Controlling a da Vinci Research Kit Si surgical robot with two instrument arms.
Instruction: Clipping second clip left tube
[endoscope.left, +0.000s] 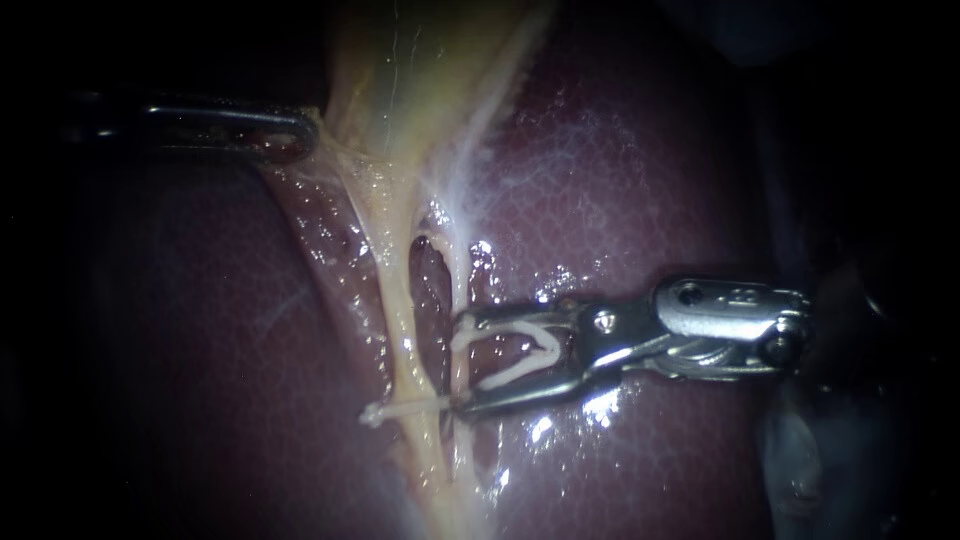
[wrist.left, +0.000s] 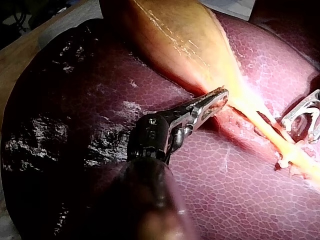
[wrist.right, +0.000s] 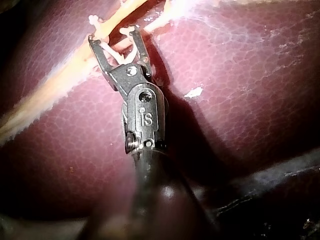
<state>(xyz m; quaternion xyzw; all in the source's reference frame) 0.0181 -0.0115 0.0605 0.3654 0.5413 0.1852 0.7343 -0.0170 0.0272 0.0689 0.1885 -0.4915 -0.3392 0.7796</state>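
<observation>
Nearest: seated clip (endoscope.left: 395, 409), white, sits across the left tube (endoscope.left: 400, 300) at its near end, one end poking out past the tube's left side. Just beyond that clip, the right instrument (endoscope.left: 460, 362) comes at the left tube from the right. Its jaws are wide and hold an open white loaded clip (endoscope.left: 505, 376), one leg along each jaw. The jaw tips are level with the right tube (endoscope.left: 458, 270), just beside the left tube (can't tell whether either tube is actually inside the jaws). The liver (endoscope.left: 620, 180), wet and glossy, lies under the left tube on both sides. Farther up, the left tube widens into the gallbladder (endoscope.left: 400, 70). There the left instrument (endoscope.left: 305, 130) comes in from the left, jaws close together and pinching the gallbladder's edge. A thin web of tissue runs from those jaws to the left tube.
</observation>
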